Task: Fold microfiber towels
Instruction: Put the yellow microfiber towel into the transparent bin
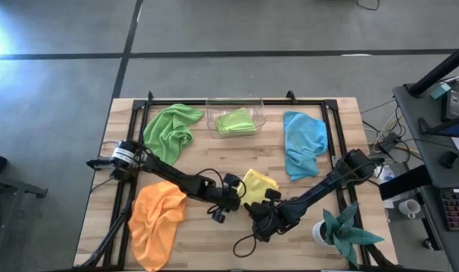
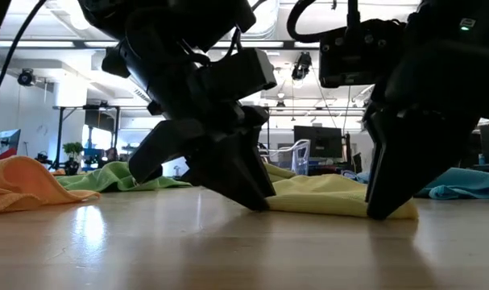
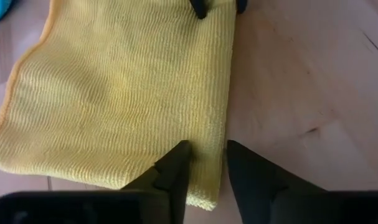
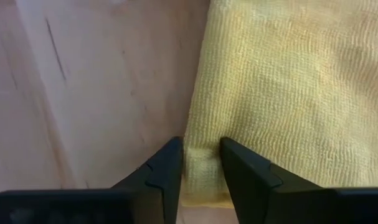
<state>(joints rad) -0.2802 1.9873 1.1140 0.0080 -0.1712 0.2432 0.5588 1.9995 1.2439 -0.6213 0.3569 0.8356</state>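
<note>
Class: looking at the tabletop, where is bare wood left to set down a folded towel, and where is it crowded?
Free: the near strip between the orange towel and the potted plant. Crowded: the centre, where both grippers meet at the yellow towel.

Grey concrete floor (image 1: 237,26) w/ dark seam lines round the wooden table (image 1: 206,242). Off the table's right edge, a dark desk (image 1: 433,106) w/ cables, a keyboard (image 1: 456,208) and a white mug (image 1: 407,206). Low across the tabletop: open workshop, white ceiling w/ strip lights (image 2: 63,20), monitors (image 2: 318,141) on stands at the back, bright windows (image 2: 107,133) far left.
</note>
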